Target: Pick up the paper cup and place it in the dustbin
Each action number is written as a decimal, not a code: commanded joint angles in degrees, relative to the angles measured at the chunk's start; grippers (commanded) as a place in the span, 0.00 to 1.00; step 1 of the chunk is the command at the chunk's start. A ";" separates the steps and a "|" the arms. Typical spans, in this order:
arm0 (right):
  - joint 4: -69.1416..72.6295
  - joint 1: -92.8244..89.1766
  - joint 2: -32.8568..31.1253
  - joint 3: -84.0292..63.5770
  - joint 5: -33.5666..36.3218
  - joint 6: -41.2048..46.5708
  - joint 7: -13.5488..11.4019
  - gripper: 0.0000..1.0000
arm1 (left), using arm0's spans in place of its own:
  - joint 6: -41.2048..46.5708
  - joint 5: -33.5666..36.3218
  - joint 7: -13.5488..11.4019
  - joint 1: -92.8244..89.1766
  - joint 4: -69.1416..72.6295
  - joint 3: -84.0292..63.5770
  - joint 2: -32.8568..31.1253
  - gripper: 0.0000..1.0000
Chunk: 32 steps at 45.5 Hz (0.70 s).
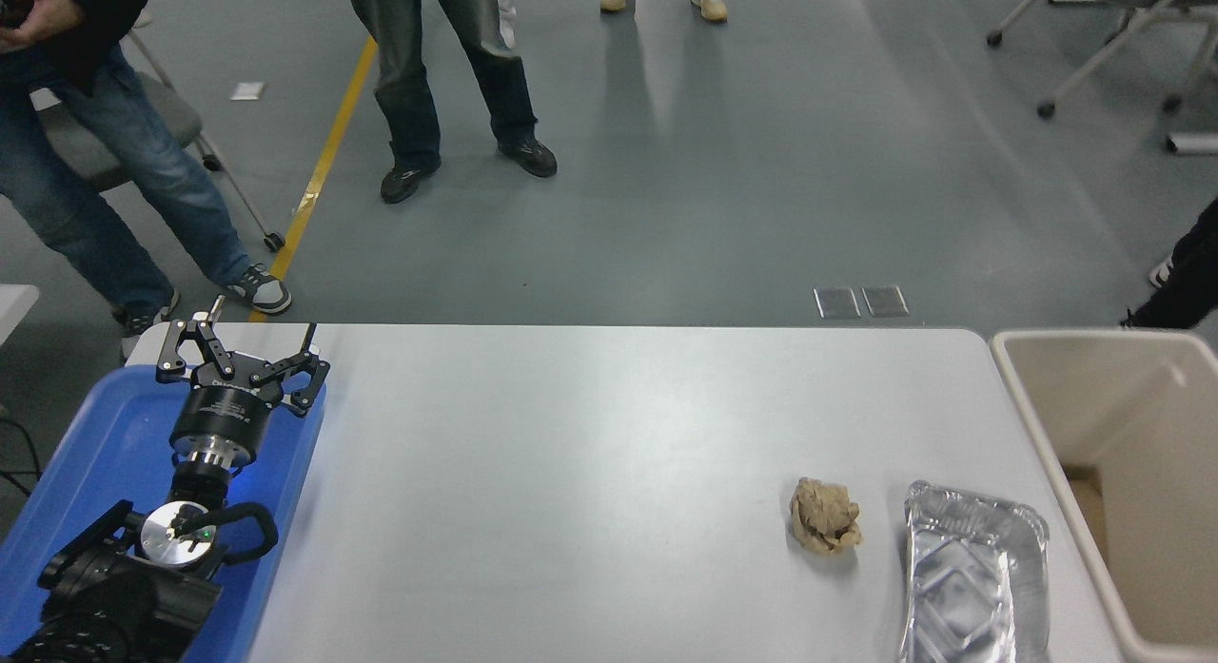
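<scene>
The beige dustbin [1075,425] stands off the table's right edge, its rim and inner walls showing. The paper cup is out of view. My right arm and its gripper are out of the picture too. At the lower left my left gripper [243,344] is parked over a blue tray, open with nothing between its fingers.
A crumpled brown paper ball [825,516] and a silver foil tray [975,575] lie on the white table [590,473] near its front right. The blue tray [105,454] sits at the left edge. People stand on the floor beyond the table; one dark leg [1185,282] is near the bin.
</scene>
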 commanded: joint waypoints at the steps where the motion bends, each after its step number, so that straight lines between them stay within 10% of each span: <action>1: -19.18 -34.71 1.07 22.68 2.00 -11.07 -0.13 0.00 | 0.00 0.01 0.00 0.00 0.00 0.00 0.00 0.99; 32: -31.23 -51.70 14.35 39.75 2.18 -15.03 -1.53 0.00 | 0.00 0.10 0.00 0.00 0.00 0.00 0.00 0.99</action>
